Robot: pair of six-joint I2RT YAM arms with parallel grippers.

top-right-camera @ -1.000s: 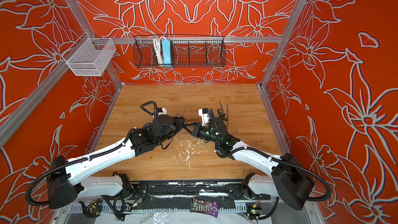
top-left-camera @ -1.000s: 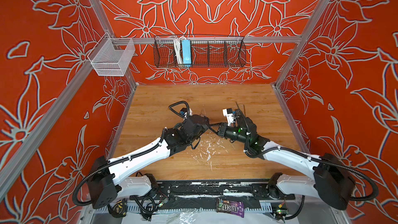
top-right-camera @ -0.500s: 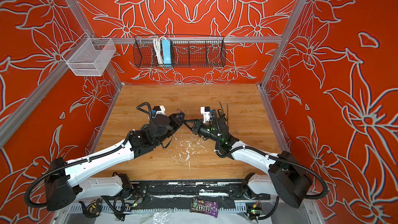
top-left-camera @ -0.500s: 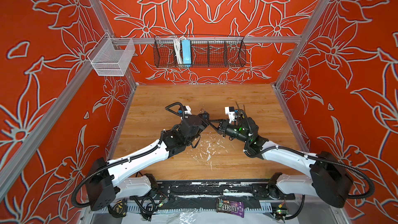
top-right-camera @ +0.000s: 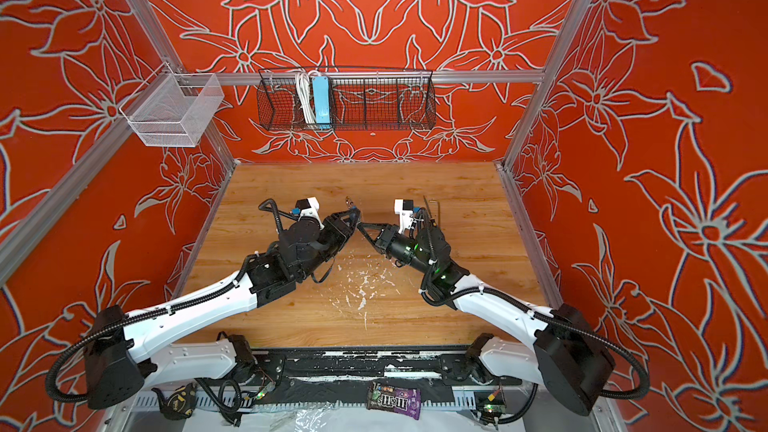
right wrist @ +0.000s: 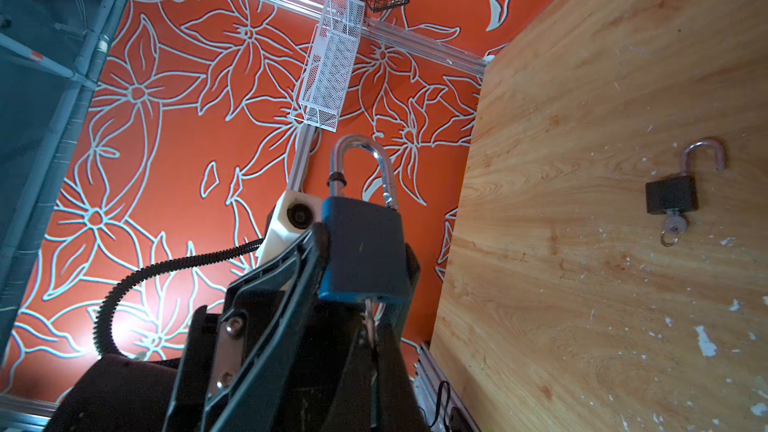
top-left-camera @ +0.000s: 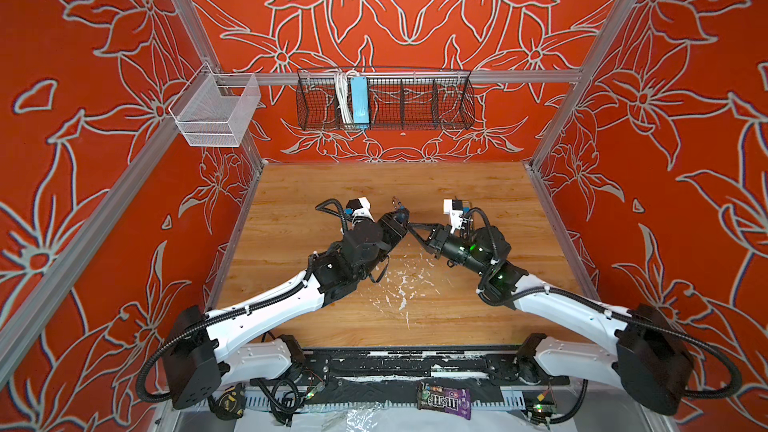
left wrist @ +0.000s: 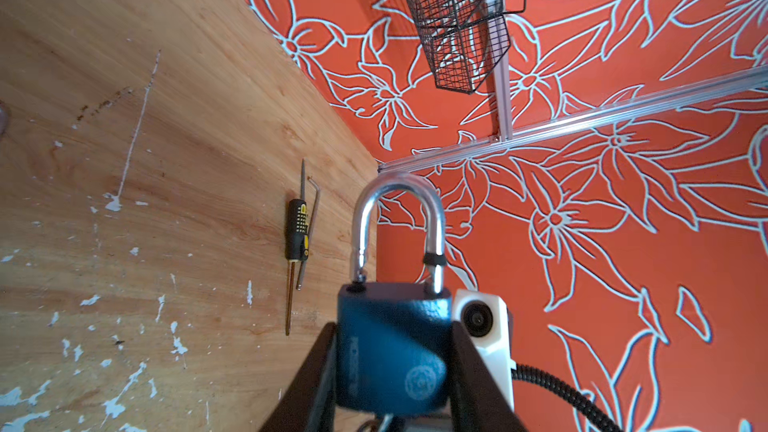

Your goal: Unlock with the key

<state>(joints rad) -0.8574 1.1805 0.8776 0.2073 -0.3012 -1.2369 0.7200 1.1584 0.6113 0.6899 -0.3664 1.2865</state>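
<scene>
A blue padlock (left wrist: 390, 351) with a silver shackle (left wrist: 399, 189) is held off the wooden table. My left gripper (left wrist: 392, 326) is shut on its body, one finger on each side. In both top views the left gripper (top-left-camera: 398, 219) (top-right-camera: 352, 216) meets the right gripper (top-left-camera: 412, 227) (top-right-camera: 361, 225) tip to tip over the middle of the table. My right gripper (right wrist: 370, 324) is shut on a small silver key (right wrist: 368, 310). The key's blade sits in the bottom of the padlock (right wrist: 365, 251). One notched shackle leg (left wrist: 360, 268) ends just above the body.
A black padlock (right wrist: 671, 199), shackle open and key in it, lies on the table. A black-and-yellow screwdriver (left wrist: 297, 234) and a hex key (left wrist: 311, 238) lie right of the table's middle. A black wire basket (top-left-camera: 384, 101) and a white mesh basket (top-left-camera: 214, 112) hang on the walls.
Both grippers have risen together a little, still joined at the padlock. Neither grip has changed.
</scene>
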